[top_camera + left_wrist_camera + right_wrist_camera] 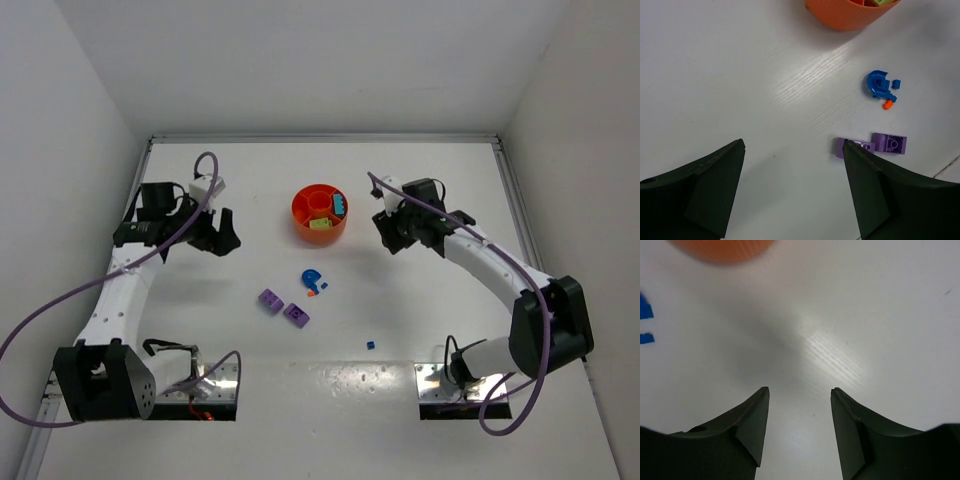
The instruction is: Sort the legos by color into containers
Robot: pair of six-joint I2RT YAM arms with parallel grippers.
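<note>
The orange bowl (320, 212) stands at the table's centre back, with a teal lego (342, 206) and a lime-yellow lego (320, 224) in its compartments. On the table in front of it lie a rounded blue lego (312, 278), a tiny orange lego (323, 287), two purple legos (270, 299) (296, 315) and a small blue lego (370, 345). My left gripper (222, 235) hovers left of the bowl, open and empty. In the left wrist view the left gripper (793, 142) frames bare table, with a purple lego (890, 143) beside its right finger. My right gripper (800, 388) is open over bare table right of the bowl (722, 249).
White walls close in the table on the left, back and right. Both arm bases sit on metal plates (455, 385) at the near edge. A purple cable (60, 300) loops off the left arm.
</note>
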